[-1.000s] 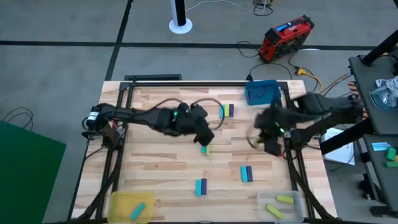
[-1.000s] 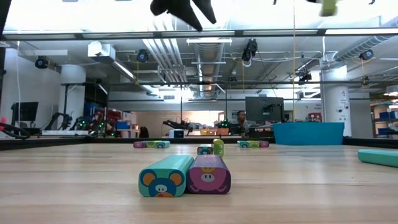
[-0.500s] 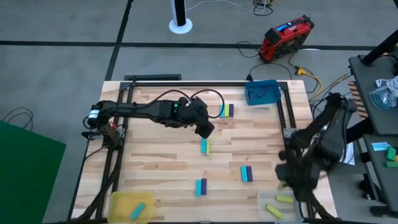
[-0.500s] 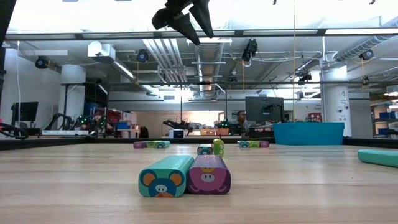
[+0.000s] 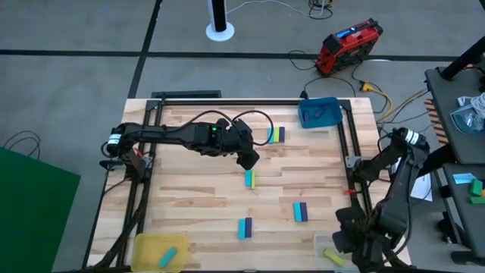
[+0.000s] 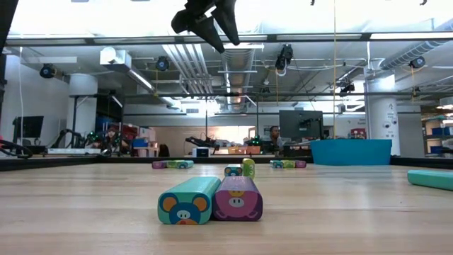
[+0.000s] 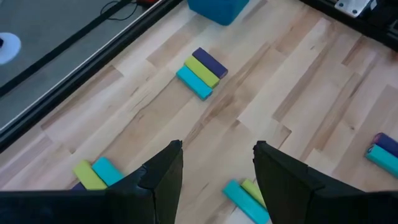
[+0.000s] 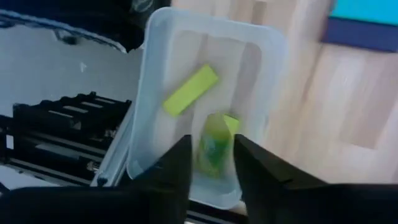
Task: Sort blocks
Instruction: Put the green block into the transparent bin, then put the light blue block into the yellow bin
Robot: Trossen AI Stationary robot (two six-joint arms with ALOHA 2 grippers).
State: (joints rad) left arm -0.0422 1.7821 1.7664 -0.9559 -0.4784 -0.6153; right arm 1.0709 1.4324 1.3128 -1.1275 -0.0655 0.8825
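no readable text, labels or numbers anywhere
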